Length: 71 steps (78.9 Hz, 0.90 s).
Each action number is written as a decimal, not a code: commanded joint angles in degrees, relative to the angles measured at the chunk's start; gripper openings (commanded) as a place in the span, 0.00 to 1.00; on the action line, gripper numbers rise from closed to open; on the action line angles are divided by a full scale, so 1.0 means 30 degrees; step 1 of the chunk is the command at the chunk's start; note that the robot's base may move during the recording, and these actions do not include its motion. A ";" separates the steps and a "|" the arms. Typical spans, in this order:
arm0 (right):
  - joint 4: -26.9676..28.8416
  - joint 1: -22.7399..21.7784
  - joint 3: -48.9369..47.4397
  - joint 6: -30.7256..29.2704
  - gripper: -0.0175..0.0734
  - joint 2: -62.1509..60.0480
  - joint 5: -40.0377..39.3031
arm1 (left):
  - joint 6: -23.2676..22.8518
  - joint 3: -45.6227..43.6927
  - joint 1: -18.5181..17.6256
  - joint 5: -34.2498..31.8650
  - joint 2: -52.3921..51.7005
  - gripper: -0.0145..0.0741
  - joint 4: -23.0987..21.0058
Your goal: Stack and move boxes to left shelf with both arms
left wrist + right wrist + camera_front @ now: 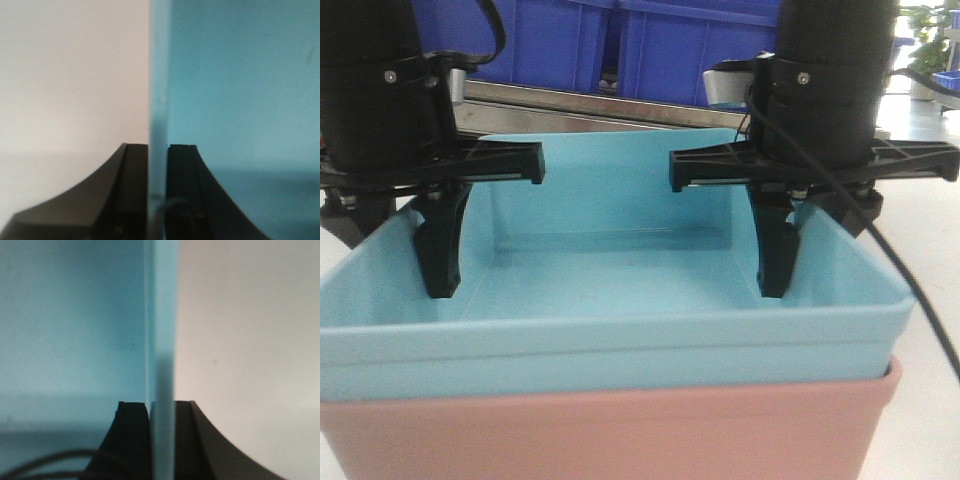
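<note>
Two-handed grab rn: my left gripper point(158, 155) n right gripper point(162, 407) are clamped on opposite side walls of the blue bin point(620, 330), nested inside the pink bin point(620, 430), so imo raise both sides level n synced, w/o twisting.

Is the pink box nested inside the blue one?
No: the blue box sits inside the pink box, with the blue rim on top.

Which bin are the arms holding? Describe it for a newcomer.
In front of the dark blue crates sit two nested bins. It is the upper, sky-blue bin, walls pinched by left gripper and right gripper; the salmon pink bin beneath is ungripped.
</note>
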 commanded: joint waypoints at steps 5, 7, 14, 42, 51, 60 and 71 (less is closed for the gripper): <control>0.0053 0.0003 -0.1917 0.0343 0.27 -0.1199 0.1045 | -0.0747 -0.1752 -0.0147 0.1689 -0.1214 0.16 -0.0442; 0.0053 0.0003 -0.2096 0.0517 0.27 -0.1371 0.1205 | -0.0825 -0.1875 -0.0197 0.1854 -0.1409 0.16 -0.0390; 0.0053 0.0026 -0.2235 0.1172 0.27 -0.2204 0.1562 | -0.1243 -0.1988 -0.0361 0.2375 -0.2140 0.16 -0.0194; -0.1434 0.1892 -0.2085 0.3279 0.27 -0.5376 0.3502 | -0.2312 -0.1988 -0.1988 0.4014 -0.4846 0.16 0.0171; -0.2604 0.2991 -0.2050 0.4466 0.27 -0.6017 0.4408 | -0.2804 -0.1988 -0.2648 0.4336 -0.5412 0.16 0.0462; -0.2833 0.4371 -0.1814 0.4925 0.27 -0.6644 0.4627 | -0.3428 -0.1988 -0.3522 0.4864 -0.5787 0.16 0.0653; -0.2833 0.5726 -0.0596 0.6402 0.27 -0.7247 0.4542 | -0.4212 -0.1952 -0.4653 0.5274 -0.6154 0.16 0.1205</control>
